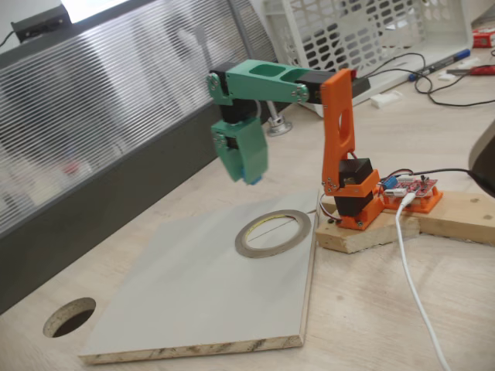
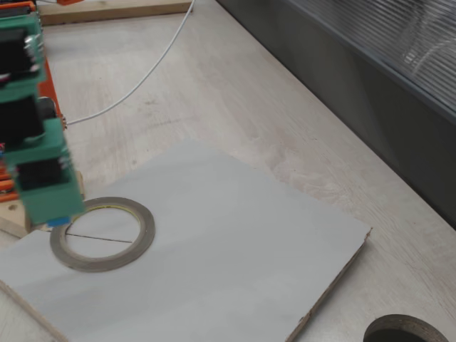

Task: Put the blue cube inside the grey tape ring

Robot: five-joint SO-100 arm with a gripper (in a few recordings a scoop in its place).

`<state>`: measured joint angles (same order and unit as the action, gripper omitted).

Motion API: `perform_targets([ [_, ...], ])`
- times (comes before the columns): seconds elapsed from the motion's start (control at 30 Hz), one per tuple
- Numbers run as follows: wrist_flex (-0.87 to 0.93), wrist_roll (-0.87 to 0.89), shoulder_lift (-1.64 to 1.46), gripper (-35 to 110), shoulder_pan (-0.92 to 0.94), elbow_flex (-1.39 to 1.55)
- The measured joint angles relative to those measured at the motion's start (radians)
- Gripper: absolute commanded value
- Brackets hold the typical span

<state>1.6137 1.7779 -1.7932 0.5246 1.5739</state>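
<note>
While raised, end effector [image 1: 249, 176] closed around blue cube [image 1: 253, 181]

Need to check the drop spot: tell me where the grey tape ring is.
The grey tape ring lies flat on the pale board, near its corner by the arm's orange base; in both fixed views the gripper hangs above it.

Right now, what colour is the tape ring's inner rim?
Yellowish, inside the grey tape ring; it shows best in this fixed view.
</note>
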Motion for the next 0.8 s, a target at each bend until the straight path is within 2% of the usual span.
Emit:
perform_targets([
  [0.13, 0.000, 0.000, -0.018, 4, -0.216, 0.000],
  [0.23, 0.000, 0.000, -0.028, 4, -0.288, 0.014],
  [0.53, -0.006, 0.000, -0.175, 4, -0.328, 0.337],
  [0.8, -0.225, 0.000, -0.370, 4, -0.324, 0.649],
])
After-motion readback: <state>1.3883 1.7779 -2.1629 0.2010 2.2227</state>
